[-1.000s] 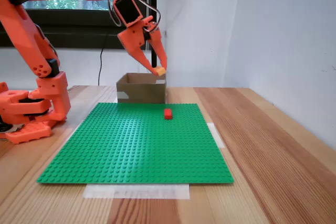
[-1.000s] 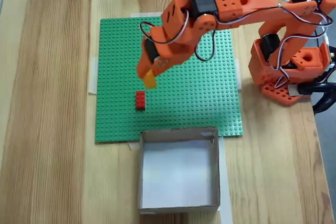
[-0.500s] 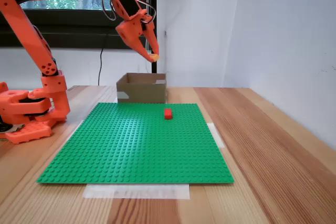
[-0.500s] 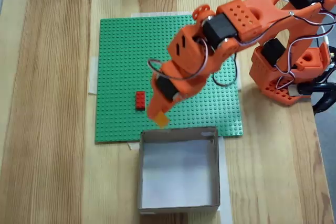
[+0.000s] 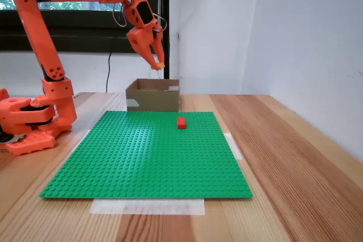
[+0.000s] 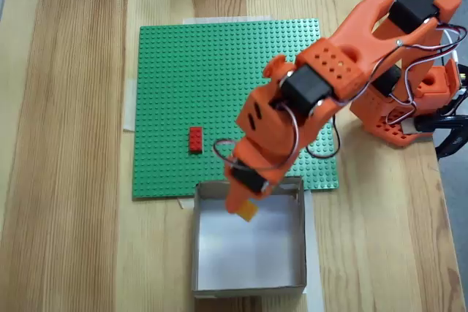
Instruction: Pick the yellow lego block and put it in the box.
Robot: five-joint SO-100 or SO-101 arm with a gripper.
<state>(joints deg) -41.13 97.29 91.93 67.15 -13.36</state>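
Observation:
The yellow lego block (image 6: 248, 212) (image 5: 161, 66) is pinched at the tips of my orange gripper (image 6: 244, 208) (image 5: 159, 65), which is shut on it. In both fixed views the block hangs in the air above the box (image 6: 248, 285) (image 5: 152, 97), over the part of its opening nearest the baseplate. The box is a low brown cardboard one with a pale floor, standing just off the edge of the green baseplate (image 6: 168, 71) (image 5: 147, 157).
A small red brick (image 6: 195, 139) (image 5: 181, 122) sits on the baseplate near the box. My arm's orange base (image 6: 409, 100) (image 5: 34, 123) stands beside the plate. A white wall (image 5: 306, 38) rises along the table's right side in a fixed view.
My gripper has carried the yellow block from above the baseplate near the red brick, past the box's near wall, to above the box's opening. The red brick has stayed put.

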